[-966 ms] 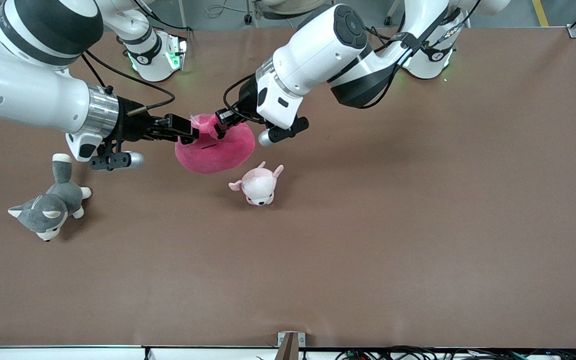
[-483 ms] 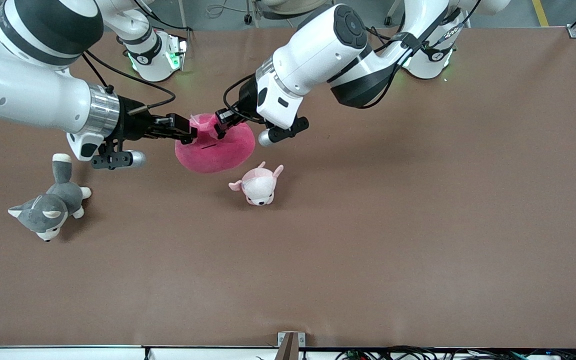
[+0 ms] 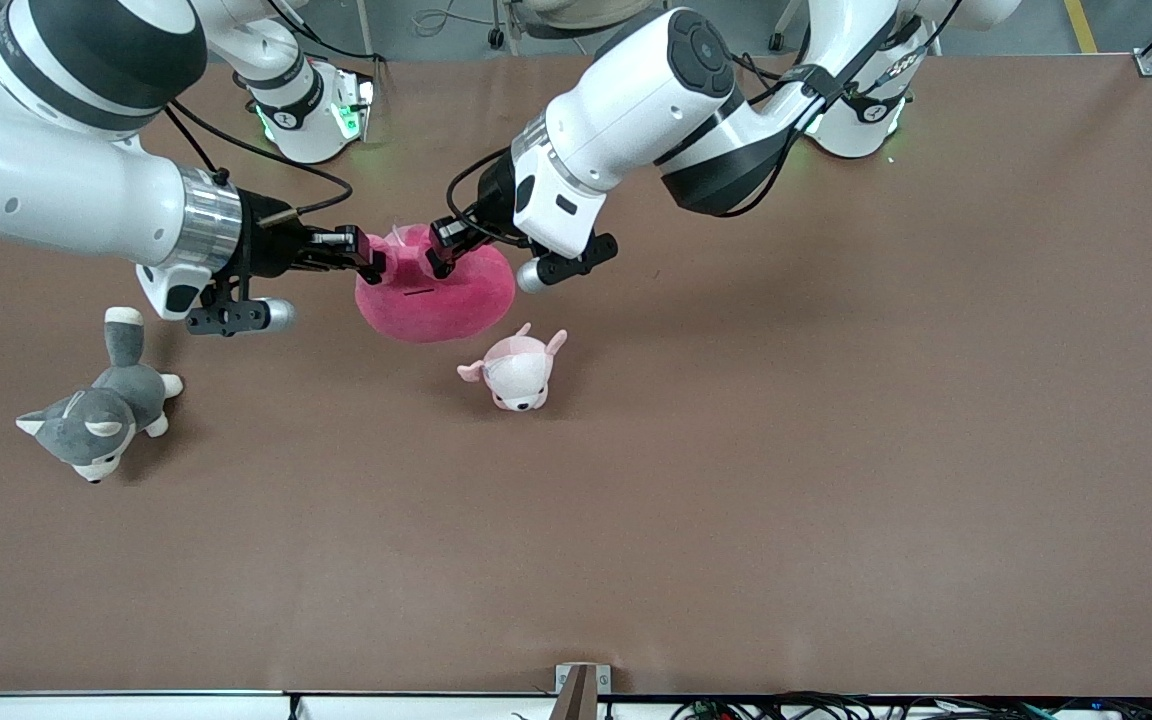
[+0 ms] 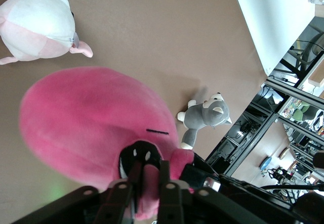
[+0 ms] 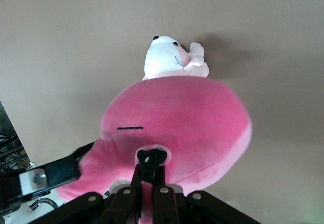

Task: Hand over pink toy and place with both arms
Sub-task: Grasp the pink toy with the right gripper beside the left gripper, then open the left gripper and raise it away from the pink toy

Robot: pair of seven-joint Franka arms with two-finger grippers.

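Both claws, left [image 3: 439, 255] and right [image 3: 368, 258], grip the pink toy [image 3: 441, 298] above the desk [image 3: 836, 400]; puppy [image 3: 516, 372] just beside, husky [image 3: 96, 415] well apart

A matte reddish-brown surface [image 3: 836, 450] fills nearly the whole front view, evenly lit with soft shadows. Along its edge nearest the front camera runs a white rail [image 3: 116, 706] with a small metal bracket [image 3: 582, 680] and dark cables [image 3: 836, 708]. Grey floor [image 3: 1046, 25] with a yellow stripe [image 3: 1080, 25] shows by the upper edge. The left wrist view shows a white panel [image 4: 276, 16] and dark metal framing [image 4: 283, 90]
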